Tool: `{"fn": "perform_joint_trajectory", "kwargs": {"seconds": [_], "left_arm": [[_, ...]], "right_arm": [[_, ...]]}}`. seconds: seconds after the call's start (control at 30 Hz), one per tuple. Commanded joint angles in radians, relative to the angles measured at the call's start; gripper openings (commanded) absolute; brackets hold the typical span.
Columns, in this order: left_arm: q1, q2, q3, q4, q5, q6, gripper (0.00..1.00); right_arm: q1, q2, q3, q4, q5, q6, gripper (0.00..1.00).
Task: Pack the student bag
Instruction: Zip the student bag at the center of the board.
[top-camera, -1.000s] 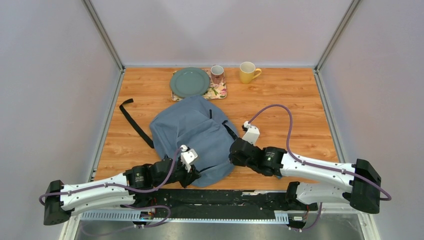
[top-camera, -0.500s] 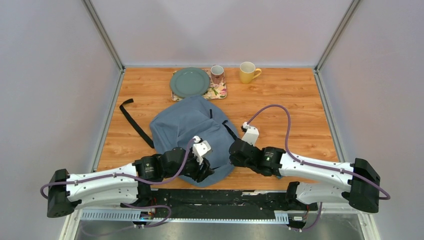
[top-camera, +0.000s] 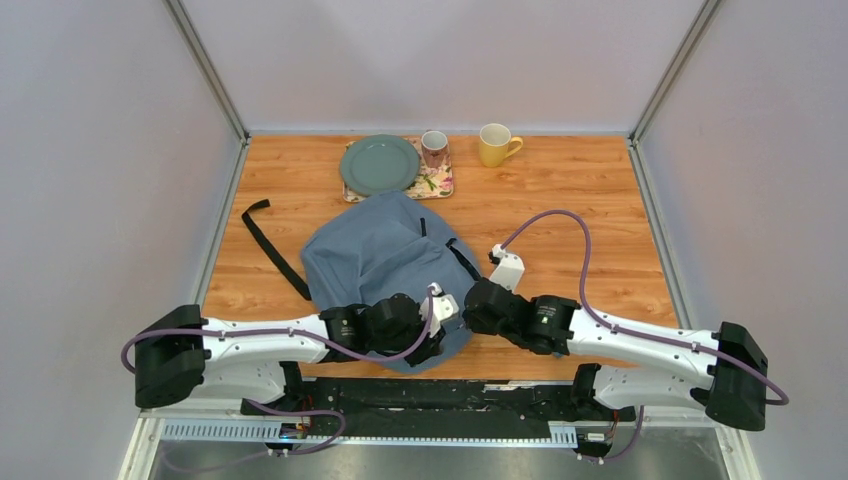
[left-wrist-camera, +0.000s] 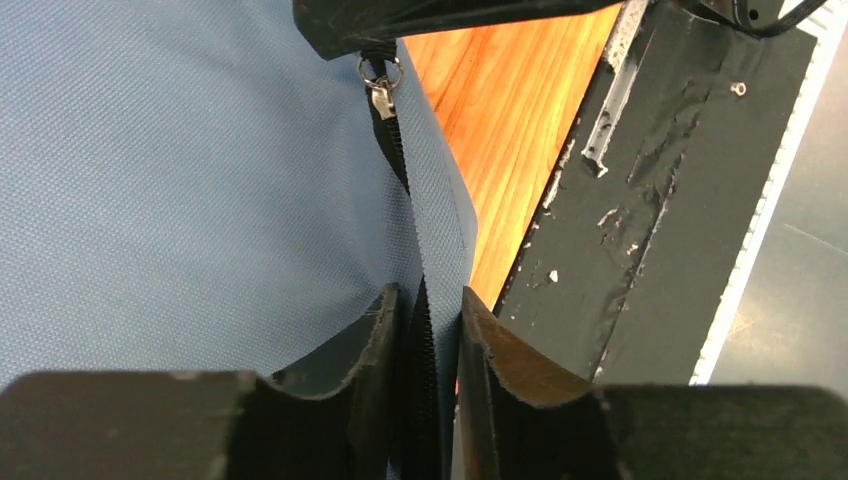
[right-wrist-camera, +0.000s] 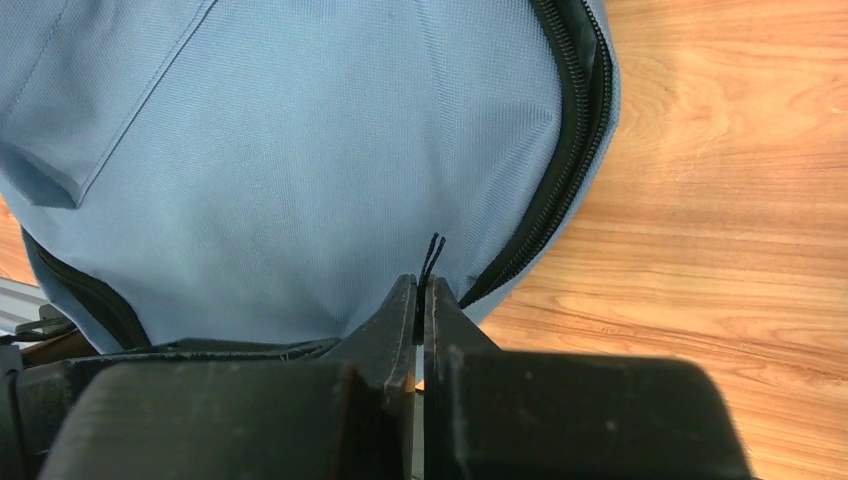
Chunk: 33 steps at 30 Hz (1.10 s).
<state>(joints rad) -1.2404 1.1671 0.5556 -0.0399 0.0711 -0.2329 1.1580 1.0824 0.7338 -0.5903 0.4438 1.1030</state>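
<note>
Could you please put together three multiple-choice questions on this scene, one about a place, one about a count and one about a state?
1. Where does the green plate lie?
A. on the bare wood at the near edge
B. on the floral tray at the far edge
C. propped against the side wall

2. How many mugs are in view?
A. one
B. four
C. two

3. How is the right pincer?
A. shut on a thin black cord by the student bag's zip
B. wide open above the plate
C. holding a mug

Answers: 1 B, the tray's pattern shows from under the plate; 2 C, a floral mug and a yellow mug stand there; 3 A, the right wrist view shows the jaws together on the cord.
</note>
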Motion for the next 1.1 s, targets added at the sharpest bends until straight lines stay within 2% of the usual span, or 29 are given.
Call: {"fn": "perform_joint_trajectory", "kwargs": {"seconds": [0.0, 0.03, 0.1, 0.13, 0.37, 0.5, 0.67, 0.8, 0.9, 1.07], "left_arm": [[-0.007, 0.02, 0.026, 0.044, 0.021, -0.017, 0.23], [-0.007, 0.017, 0.02, 0.007, 0.015, -0.023, 0.1], [-0.008, -0.01, -0.025, -0.006, 0.009, -0.045, 0.01], [-0.007, -0.026, -0.046, -0.009, 0.012, -0.054, 0.0], [-0.008, -0.269, -0.29, -0.086, -0.013, -0.166, 0.0], [-0.008, -0.431, -0.362, -0.173, -0.066, -0.203, 0.0], [-0.008, -0.57, -0.384, -0.278, -0.108, -0.22, 0.0], [-0.008, -0.59, -0.372, -0.31, -0.133, -0.221, 0.0], [-0.008, -0.583, -0.349, -0.314, -0.145, -0.22, 0.0], [-0.008, -0.554, -0.263, -0.311, -0.177, -0.197, 0.17]], "right_arm": [[0.003, -0.03, -0.001, -0.008, 0.062, 0.02, 0.0], [0.003, -0.033, -0.004, -0.011, 0.082, 0.024, 0.0], [0.0, -0.038, -0.008, -0.011, 0.114, 0.032, 0.0], [-0.009, -0.039, -0.01, -0.013, 0.137, 0.034, 0.0], [-0.112, -0.035, 0.004, -0.008, 0.17, -0.002, 0.0], [-0.196, -0.052, -0.005, 0.032, 0.165, -0.046, 0.0], [-0.202, -0.041, 0.022, 0.058, 0.156, -0.103, 0.0], [-0.202, -0.032, 0.007, 0.084, 0.099, -0.123, 0.0], [-0.184, -0.032, -0.005, 0.113, 0.021, -0.198, 0.0], [-0.08, -0.001, 0.033, 0.12, -0.01, -0.354, 0.0]]}}
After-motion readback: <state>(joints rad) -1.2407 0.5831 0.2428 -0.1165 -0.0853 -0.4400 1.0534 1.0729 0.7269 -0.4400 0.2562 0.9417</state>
